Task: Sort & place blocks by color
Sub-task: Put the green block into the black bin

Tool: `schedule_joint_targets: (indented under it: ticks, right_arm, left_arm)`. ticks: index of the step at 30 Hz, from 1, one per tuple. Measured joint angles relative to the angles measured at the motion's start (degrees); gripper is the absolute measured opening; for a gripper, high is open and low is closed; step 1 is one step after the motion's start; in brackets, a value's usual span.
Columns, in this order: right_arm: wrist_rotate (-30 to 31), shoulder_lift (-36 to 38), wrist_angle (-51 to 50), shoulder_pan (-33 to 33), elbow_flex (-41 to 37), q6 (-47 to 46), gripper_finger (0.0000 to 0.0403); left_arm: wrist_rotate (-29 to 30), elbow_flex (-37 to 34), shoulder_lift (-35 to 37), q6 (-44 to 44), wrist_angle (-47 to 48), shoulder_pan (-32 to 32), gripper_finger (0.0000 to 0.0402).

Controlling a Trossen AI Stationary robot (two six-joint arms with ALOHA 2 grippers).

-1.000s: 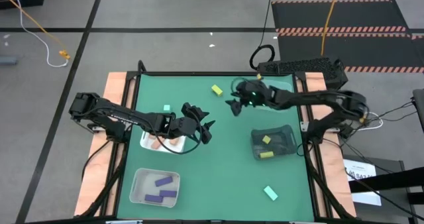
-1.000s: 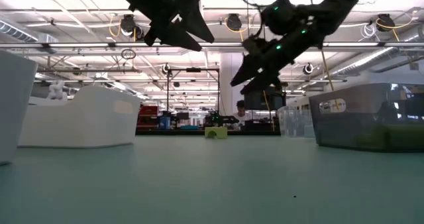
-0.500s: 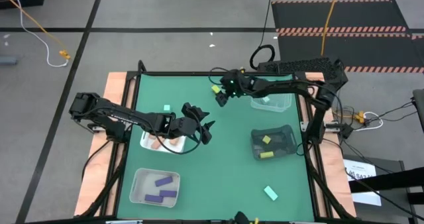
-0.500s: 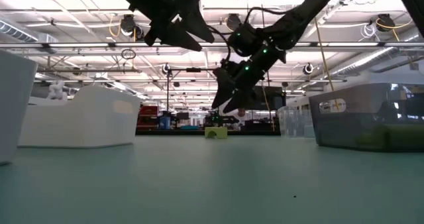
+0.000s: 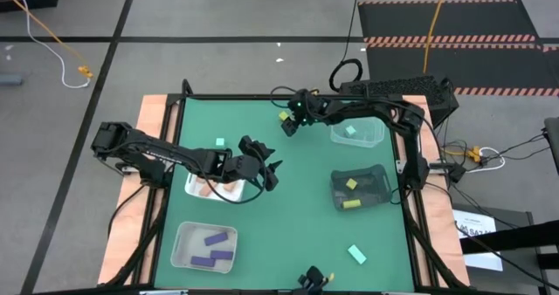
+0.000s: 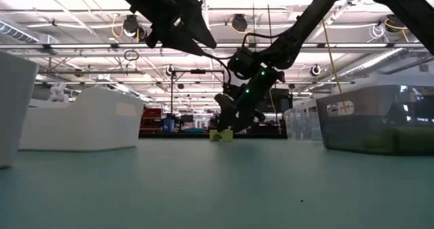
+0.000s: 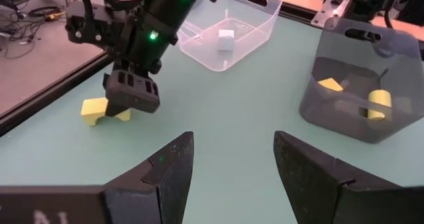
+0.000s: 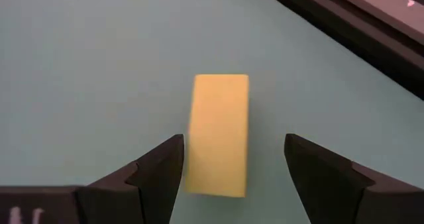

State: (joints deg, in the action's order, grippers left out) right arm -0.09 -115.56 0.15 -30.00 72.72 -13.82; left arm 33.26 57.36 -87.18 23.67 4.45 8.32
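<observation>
Right gripper [image 8: 232, 164], released, straddles the yellow block [image 8: 218, 134] on the worktop [image 5: 297, 216]; advise lowering squarely before clenching across its narrow sides.

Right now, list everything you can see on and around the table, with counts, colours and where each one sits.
yellow block: one, yellow, far side of the mat, loose.
mint blocks: three; one loose mid-left, one loose near right, one in the clear tray.
clear tray: one, far right.
dark tray: one, right, holding two yellow blocks.
white tray: one, left, holding salmon blocks, count hidden by the arm.
clear tray with purple blocks: one, near left, three purple.
left claw: open, raised beside the white tray.
right claw: open, straddling the loose yellow block.
</observation>
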Motion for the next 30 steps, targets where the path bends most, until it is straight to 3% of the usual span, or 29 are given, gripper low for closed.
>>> schedule_joint_targets:
  ticks: [9,12,17,23,30]
  right_arm:
    - [0.0,-1.6,1.9,-0.4,0.0,3.0,0.024]
    - [0.0,-1.6,1.8,-0.4,0.0,2.6,0.0205]
    - [-0.1,-1.5,1.8,-0.4,0.1,1.3,0.0111]
    - [-0.2,1.1,0.1,0.4,0.0,2.9,0.0111]
    - [0.0,11.3,-2.4,3.9,-0.8,6.2,0.0111]
  left_arm:
    - [0.0,0.0,0.0,0.0,0.1,0.0,0.0209]
    - [0.0,0.0,0.0,0.1,0.2,0.0,0.0209]
    - [0.0,0.0,0.0,0.8,0.2,0.0,0.0209]
    - [0.0,0.0,0.0,1.1,0.3,0.0,0.0209]
    - [0.0,0.0,0.0,2.1,0.3,0.0,0.0209]
